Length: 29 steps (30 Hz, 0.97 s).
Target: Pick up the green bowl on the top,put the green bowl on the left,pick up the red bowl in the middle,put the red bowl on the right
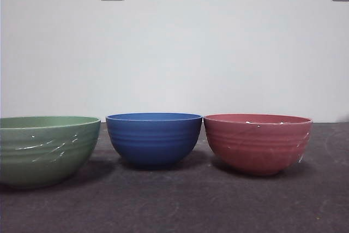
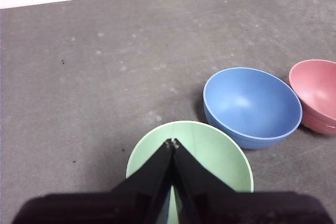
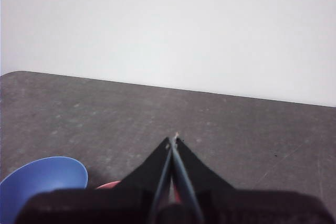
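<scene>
The dark grey tabletop (image 1: 180, 205) carries three bowls in a row, each upright and none stacked. The green bowl (image 1: 46, 148) sits at the left end of the row, the blue bowl (image 1: 154, 137) in the middle and the red bowl (image 1: 256, 141) at the right end; red and blue stand just beside each other, rims nearly touching in the front view, while green has a little more gap. As far as the views reach, all three are empty: the left wrist view shows bare insides for green and blue and part of the red one. By this layout both placements look done. The left gripper (image 2: 172, 143) hangs above the green bowl with its jaws pressed together on nothing; the right gripper (image 3: 174, 139) hovers over the red bowl's edge, likewise clenched and empty. The main risk I see is a low retreat: a jaw tip clipping a rim could tip a bowl or shove red into blue.
</scene>
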{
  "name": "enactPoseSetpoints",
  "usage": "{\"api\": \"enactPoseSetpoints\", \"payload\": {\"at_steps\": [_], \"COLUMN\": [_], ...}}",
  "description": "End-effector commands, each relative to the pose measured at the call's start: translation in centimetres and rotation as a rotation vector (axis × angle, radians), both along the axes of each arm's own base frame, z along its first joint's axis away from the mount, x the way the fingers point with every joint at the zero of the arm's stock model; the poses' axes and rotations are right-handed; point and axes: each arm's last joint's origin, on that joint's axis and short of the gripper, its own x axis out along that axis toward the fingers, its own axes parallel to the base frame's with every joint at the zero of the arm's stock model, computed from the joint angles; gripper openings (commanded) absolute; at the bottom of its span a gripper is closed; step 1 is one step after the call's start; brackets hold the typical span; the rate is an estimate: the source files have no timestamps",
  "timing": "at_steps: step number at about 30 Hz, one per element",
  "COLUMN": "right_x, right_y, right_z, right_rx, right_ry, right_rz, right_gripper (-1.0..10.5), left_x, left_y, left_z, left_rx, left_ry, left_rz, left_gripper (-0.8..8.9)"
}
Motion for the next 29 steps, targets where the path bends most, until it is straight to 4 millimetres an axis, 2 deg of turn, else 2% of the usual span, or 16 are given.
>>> {"api": "enactPoseSetpoints", "payload": {"at_steps": [1,4,6,9,12,14,18,24,29], "right_x": [0.1,0.1,0.1,0.1,0.1,0.1,0.1,0.1,0.1], "right_y": [0.0,0.0,0.0,0.0,0.0,0.0,0.0,0.0,0.0], "right_z": [-0.1,-0.1,-0.1,-0.2,-0.2,-0.2,-0.2,-0.2,-0.2], "right_rx": [0.011,0.011,0.01,0.009,0.008,0.007,0.007,0.007,0.007], "right_ry": [0.003,0.002,0.004,0.006,0.006,0.008,0.008,0.008,0.008], "right_rz": [-0.004,-0.005,-0.004,-0.005,-0.005,-0.005,-0.004,-0.004,-0.005], "right_gripper": [0.0,0.0,0.0,0.0,0.0,0.0,0.0,0.0,0.0], "left_x": [0.0,-0.6,-1.8,-3.8,-4.7,-4.5,-3.1,-0.9,-0.3], "left_y": [0.0,0.3,1.0,2.1,2.9,3.1,3.2,3.4,3.5], "left_z": [-0.1,0.1,0.5,0.8,-0.1,-1.5,-5.5,-11.3,-14.2], "left_rx": [-0.005,-0.003,0.094,0.072,0.024,0.013,0.008,-0.009,-0.023], "left_ry": [0.0,-0.03,-0.123,-0.233,-0.354,-0.418,-0.45,-0.335,-0.26], "left_rz": [0.007,0.004,0.023,0.075,0.171,0.218,0.276,0.328,0.345], "left_gripper": [-0.03,-0.03,-0.03,-0.03,-0.03,-0.03,-0.03,-0.03,-0.03]}}
